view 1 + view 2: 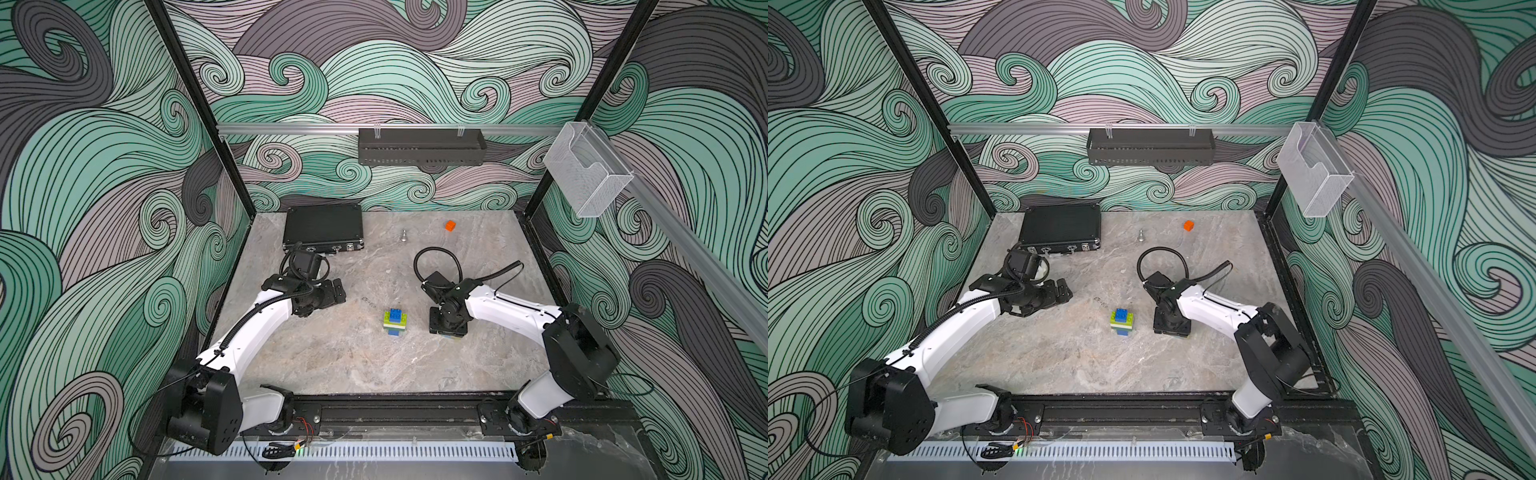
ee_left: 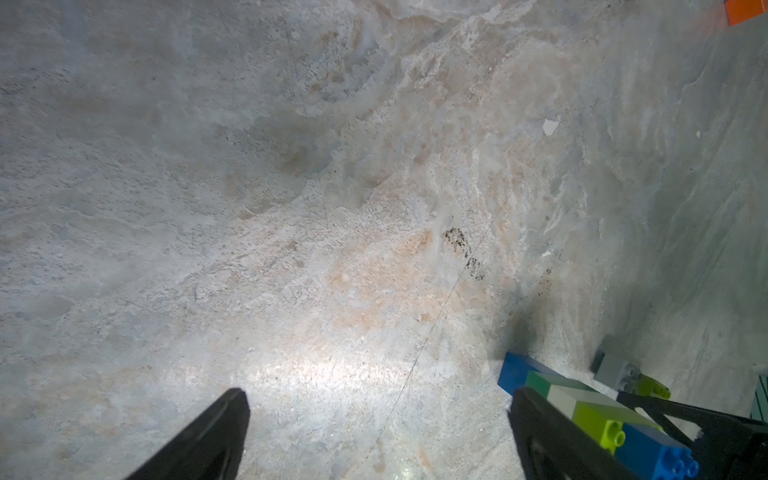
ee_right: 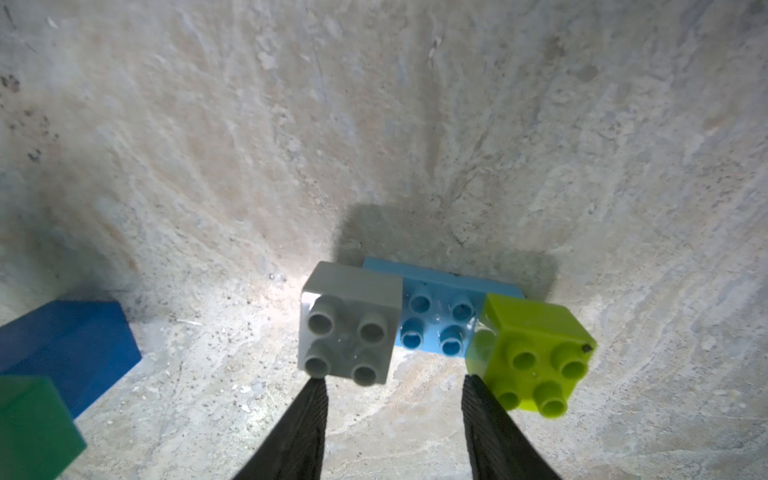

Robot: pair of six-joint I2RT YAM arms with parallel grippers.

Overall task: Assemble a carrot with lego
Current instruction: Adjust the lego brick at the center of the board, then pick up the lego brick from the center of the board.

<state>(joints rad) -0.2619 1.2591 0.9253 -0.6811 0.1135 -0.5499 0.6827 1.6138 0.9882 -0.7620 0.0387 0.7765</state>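
In both top views a lego stack (image 1: 395,322) (image 1: 1122,321), the carrot's body, stands upright mid-table: dark blue on top, then lime, white, green and blue. The left wrist view catches it (image 2: 598,411) beside one finger. The carrot's crosspiece (image 3: 440,324), a grey (image 3: 349,324), a light blue and a lime (image 3: 536,353) brick, lies on the table to the right of the stack. My right gripper (image 3: 393,382) (image 1: 448,328) hangs low over it, open, with bare table between its fingertips. My left gripper (image 2: 378,397) (image 1: 338,291) stands wide open, left of the stack, holding nothing.
A black case (image 1: 323,226) lies at the back left. An orange cube (image 1: 450,225) and a small metal piece (image 1: 403,235) sit at the back. A black tray (image 1: 422,146) hangs on the rear rail, and a clear box (image 1: 586,174) on the right one.
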